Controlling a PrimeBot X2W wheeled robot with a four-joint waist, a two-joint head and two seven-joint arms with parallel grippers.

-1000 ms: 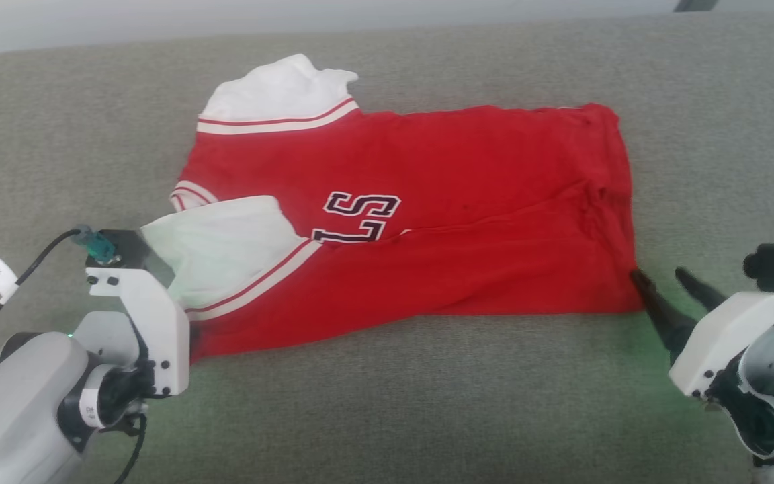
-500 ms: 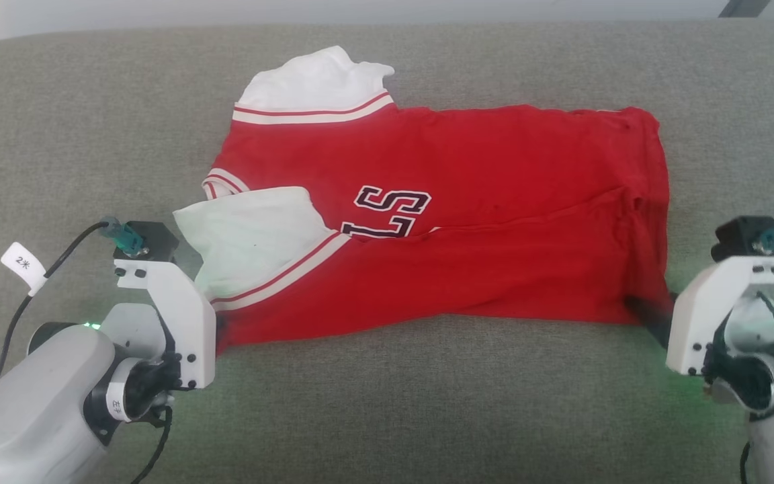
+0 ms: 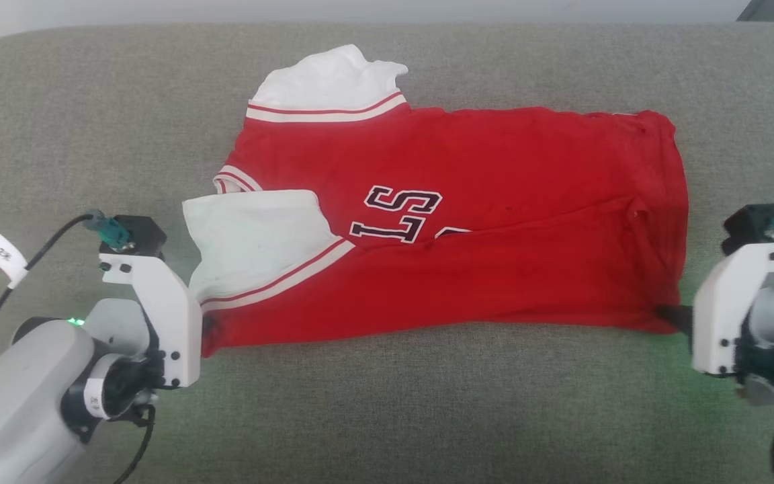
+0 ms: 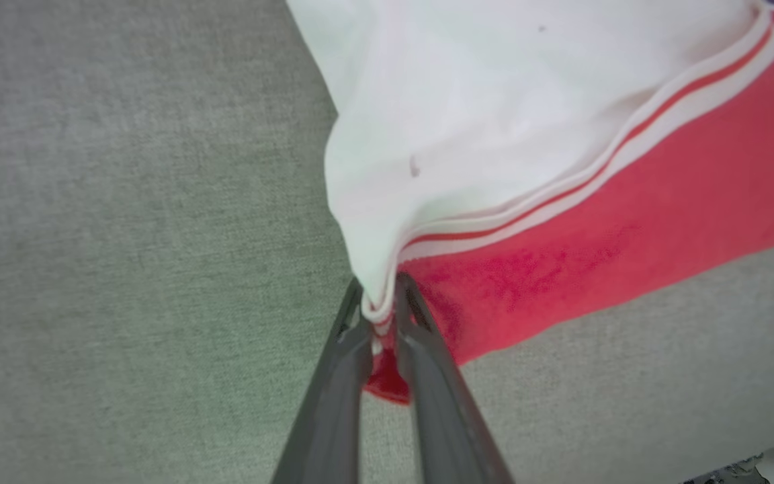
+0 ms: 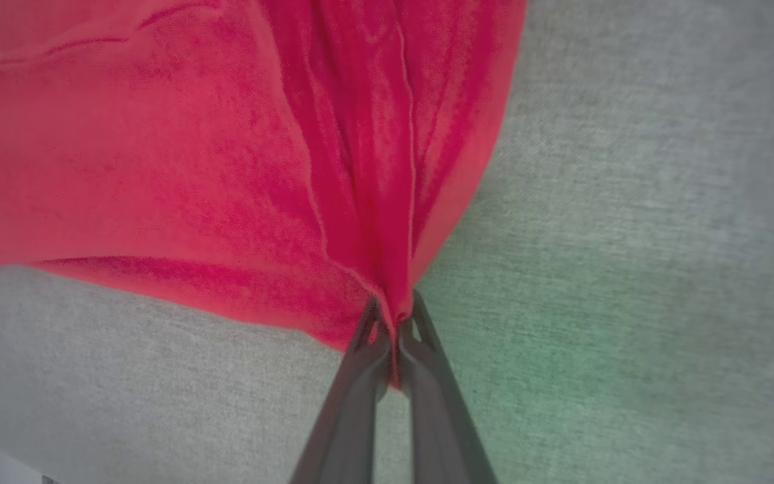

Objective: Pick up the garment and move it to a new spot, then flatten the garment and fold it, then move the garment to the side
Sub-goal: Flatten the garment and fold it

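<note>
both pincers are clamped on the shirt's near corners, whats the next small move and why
Probably draw both pincers slightly toward the near side and lower them, laying down the near edge. The left pincer is shut on the garment at its near white-sleeve corner, the right pincer on the near hem corner, and the garment lies folded lengthwise on the grey cushion, so an even pull should straighten the fold without skewing it.

Lower left of the frame, a pale grey forearm is ending in a white angular bracket studded with black screws. A teal plug is topping it, its black cable wearing a white tag. Lower right, a second white bracket is catching green light. The left tool and right tool are showing long, slim, dark grey fingers.
</note>
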